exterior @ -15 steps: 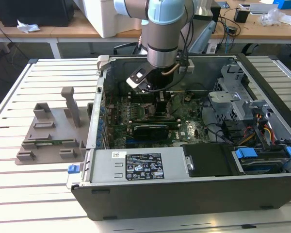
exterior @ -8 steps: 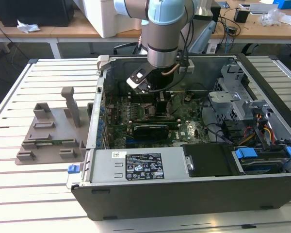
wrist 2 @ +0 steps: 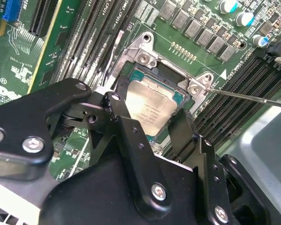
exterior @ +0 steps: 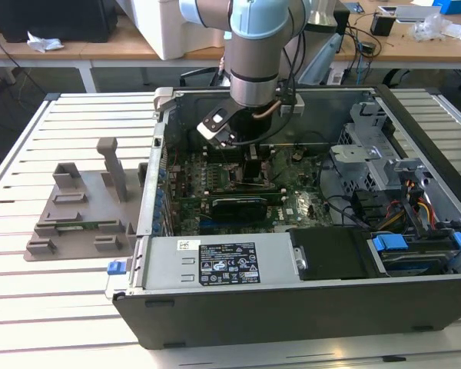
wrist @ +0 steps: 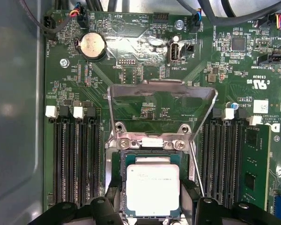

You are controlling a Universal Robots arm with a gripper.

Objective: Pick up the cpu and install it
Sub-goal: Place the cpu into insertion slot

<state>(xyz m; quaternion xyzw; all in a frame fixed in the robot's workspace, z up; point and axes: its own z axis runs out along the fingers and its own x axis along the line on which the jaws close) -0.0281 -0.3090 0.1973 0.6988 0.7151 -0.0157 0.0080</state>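
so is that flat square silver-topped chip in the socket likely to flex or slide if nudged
Probably stiff: the flat square silver-topped cpu has a solid-looking metal lid. That smooth, shiny top may be slippery. Seated inside the socket, it likely won't slide sideways.

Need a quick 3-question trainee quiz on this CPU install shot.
1. True or false: the load plate is closed over the cpu.
2. The arm reaches into the computer case: A) from above, B) through a side wall, C) from underneath.
3. Which thing is the gripper nearest to?
Key: 1 false, it stands raised; 2 A; 3 the cpu.
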